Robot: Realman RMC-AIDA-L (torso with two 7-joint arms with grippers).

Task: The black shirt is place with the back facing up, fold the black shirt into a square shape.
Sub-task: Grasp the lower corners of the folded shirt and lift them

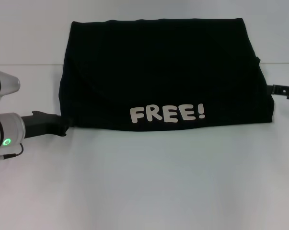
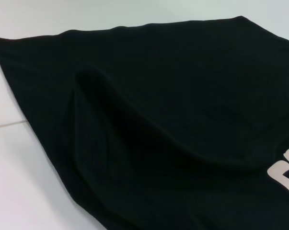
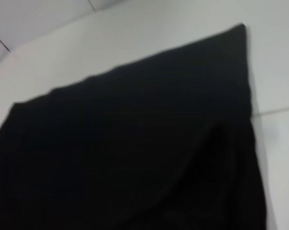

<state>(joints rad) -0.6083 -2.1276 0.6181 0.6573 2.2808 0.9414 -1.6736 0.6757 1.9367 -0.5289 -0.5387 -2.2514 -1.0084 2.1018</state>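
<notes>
Looking down from the head camera, I see the black shirt (image 1: 163,76) lying flat on the white table (image 1: 144,182), already folded into a wide band with the pale "FREE!" lettering (image 1: 167,114) along its near edge. Its long axis runs from my left to my right, so the fold that would make it a square has to travel along that line.

My left gripper (image 1: 63,125) sits at the shirt's near left corner, touching or just at the cloth; I cannot tell whether its fingers are spread or pinched on the fabric. My right gripper (image 1: 284,91) is only partly in view at the right edge of the shirt, about level with its middle, and its fingers are equally unreadable.

I judge that each arm is nearest its own short end. Either end could be carried across toward the other, and the left looks better placed on a corner to lead.
</notes>
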